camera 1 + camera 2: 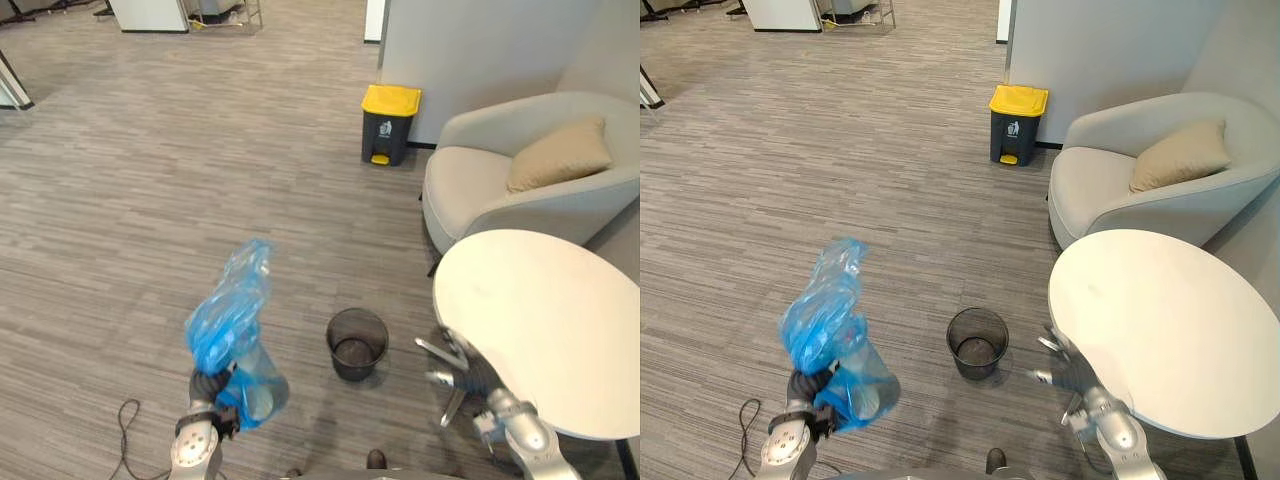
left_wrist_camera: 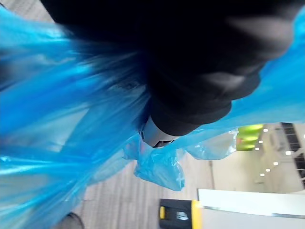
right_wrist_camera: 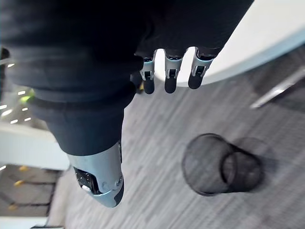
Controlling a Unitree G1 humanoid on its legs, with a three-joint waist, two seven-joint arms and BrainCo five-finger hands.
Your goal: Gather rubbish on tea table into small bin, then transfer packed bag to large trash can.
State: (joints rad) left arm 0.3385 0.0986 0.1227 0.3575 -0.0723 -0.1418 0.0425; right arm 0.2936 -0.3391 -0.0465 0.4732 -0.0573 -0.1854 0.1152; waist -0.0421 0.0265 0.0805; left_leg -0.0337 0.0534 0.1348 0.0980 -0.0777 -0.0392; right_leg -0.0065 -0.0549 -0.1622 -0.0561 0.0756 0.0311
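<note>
A blue plastic bag (image 1: 232, 310) is held up off the floor at the lower left, its top bunched and its lower part bulging. My left hand (image 1: 207, 384) is shut on the bag's neck; in the left wrist view the blue bag (image 2: 57, 119) wraps around my thumb (image 2: 159, 136). The small black mesh bin (image 1: 357, 343) stands empty on the floor beside the white round tea table (image 1: 545, 330). Far ahead, against the wall, stands the large dark trash can with a yellow lid (image 1: 389, 123). My right hand (image 1: 470, 380) hangs open by the table's near edge, fingers (image 3: 171, 71) straight and holding nothing.
A grey armchair (image 1: 480, 190) with a beige cushion (image 1: 560, 155) stands behind the table, right of the trash can. Wood-look floor (image 1: 180, 180) stretches between me and the can. White furniture (image 1: 150, 15) stands at the far back.
</note>
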